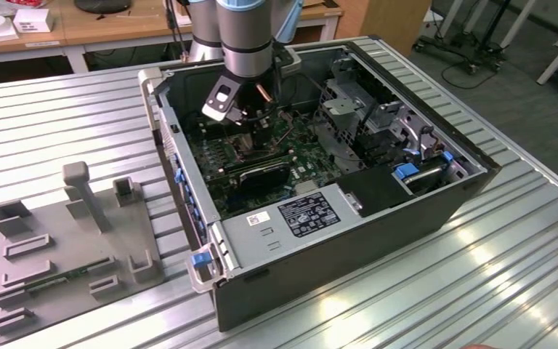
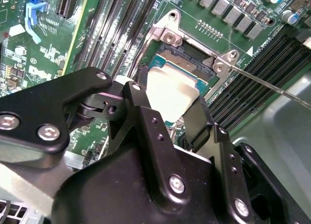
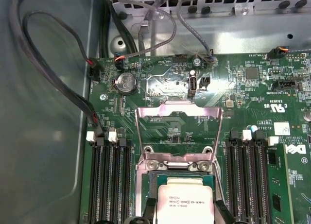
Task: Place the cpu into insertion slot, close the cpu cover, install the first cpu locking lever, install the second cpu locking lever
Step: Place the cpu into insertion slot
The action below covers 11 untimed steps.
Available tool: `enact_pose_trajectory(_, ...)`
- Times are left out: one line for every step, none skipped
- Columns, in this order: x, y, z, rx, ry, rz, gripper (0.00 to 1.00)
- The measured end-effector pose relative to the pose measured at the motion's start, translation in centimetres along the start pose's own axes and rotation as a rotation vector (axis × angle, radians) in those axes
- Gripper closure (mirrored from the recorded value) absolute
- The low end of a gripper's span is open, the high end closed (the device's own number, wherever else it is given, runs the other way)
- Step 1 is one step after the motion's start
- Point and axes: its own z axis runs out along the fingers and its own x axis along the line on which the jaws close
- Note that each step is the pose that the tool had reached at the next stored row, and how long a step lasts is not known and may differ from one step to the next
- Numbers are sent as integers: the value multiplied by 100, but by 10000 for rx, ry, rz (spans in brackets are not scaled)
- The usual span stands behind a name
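Note:
In both wrist views the cpu [image 2: 167, 90] [image 3: 184, 198], a flat square chip with a dull grey metal face, lies level over the insertion slot [image 2: 192, 63] [image 3: 156, 179] on the green motherboard. My gripper [image 2: 165, 95] [image 3: 184, 213] straddles it, with one black finger [image 2: 146, 117] against each of two opposite edges. The cpu cover [image 3: 179, 111], a silvery frame with a square window, stands swung open on its hinge beyond the slot. A thin locking lever [image 2: 272, 85] sticks out beside the slot. In the exterior view my gripper [image 1: 248, 134] reaches down into the open computer case.
Black memory slots [image 3: 109, 180] [image 3: 248, 180] flank the socket on both sides. Cables [image 3: 58, 73] hang along the case wall. The case [image 1: 357, 218] lies open on a ribbed metal table, with a grey fixture plate [image 1: 66, 247] at the exterior view's left.

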Motion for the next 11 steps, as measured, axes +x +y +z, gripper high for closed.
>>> enact_pose_trajectory(1,-6,0,1,2,-1,46)
enact_pose_trajectory(3,-12,1,2,3,-1,46)
enact_pose_trajectory(3,-17,5,0,8,0,46)
enact_pose_trajectory(3,-21,13,0,24,2,46)
enact_pose_trajectory(3,-24,24,1,51,3,46)
enact_pose_trajectory(2,-28,32,3,102,10,46)
enact_pose_trajectory(2,-30,36,2,178,20,46)
enact_pose_trajectory(3,-30,36,2,249,30,46)
enact_pose_trajectory(3,-31,36,3,278,34,46)
enact_pose_trajectory(3,-30,36,2,281,34,46)
enact_pose_trajectory(3,-30,37,2,282,35,46)
